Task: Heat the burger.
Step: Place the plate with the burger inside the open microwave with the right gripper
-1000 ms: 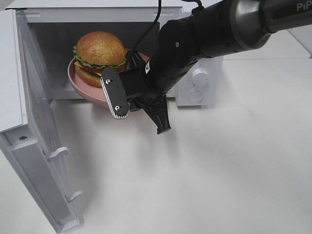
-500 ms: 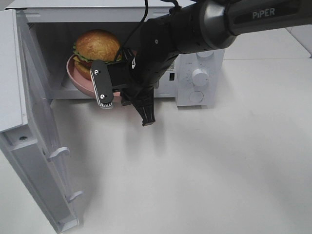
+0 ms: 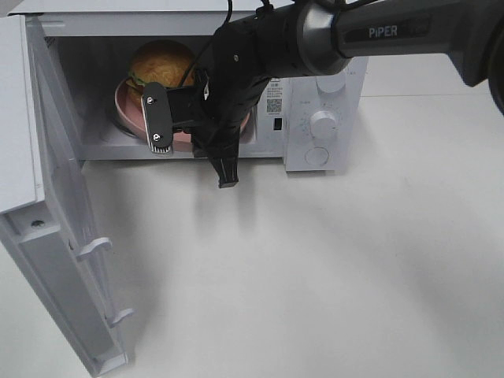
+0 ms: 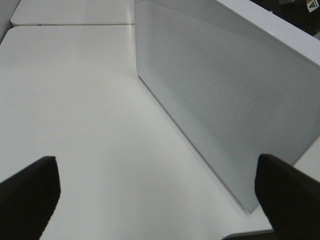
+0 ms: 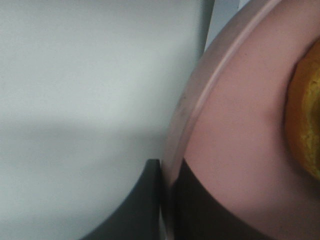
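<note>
Right gripper (image 5: 162,200) is pinched tight on the plate (image 3: 124,110) rim, holding it just inside the front edge of the microwave (image 3: 315,94) floor. The burger (image 3: 161,63) rides mid-plate. Door (image 3: 55,205) is swung wide for access. Left gripper (image 4: 155,200) gapes empty beside the door, likely ready to close it.

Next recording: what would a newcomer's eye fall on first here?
The golden burger on its pink plate, inside the open white microwave at upper left. The black arm reaches in, its right gripper shut on the plate's rim. The door hangs wide at left.
</note>
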